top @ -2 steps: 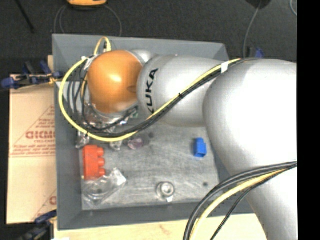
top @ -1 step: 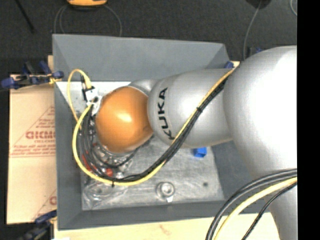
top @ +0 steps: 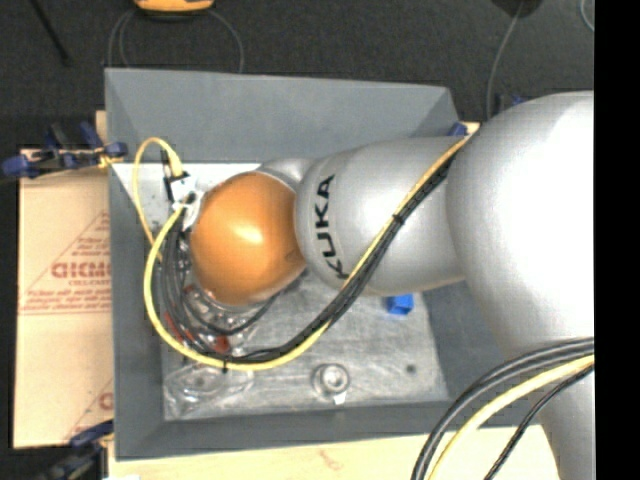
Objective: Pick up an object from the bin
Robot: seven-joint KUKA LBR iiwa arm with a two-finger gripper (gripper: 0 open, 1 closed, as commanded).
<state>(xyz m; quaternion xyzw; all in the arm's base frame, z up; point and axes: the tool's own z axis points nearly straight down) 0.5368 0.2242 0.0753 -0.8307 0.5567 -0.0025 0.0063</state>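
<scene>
My gripper (top: 220,320) reaches down at the bin's left side, below the orange cover on the wrist, with its tips lost among cables. A clear, glassy object (top: 200,380) lies on the bin floor just in front of it, near the front left corner. A small round clear piece with a shiny ring (top: 331,378) rests further right along the front wall. A small blue block (top: 400,305) sits at the right, partly hidden by the arm.
The arm crosses the bin from the right and hides most of its middle and back. Yellow and black cables loop round the wrist down to the floor. A tiny dark speck (top: 410,370) lies at the front right.
</scene>
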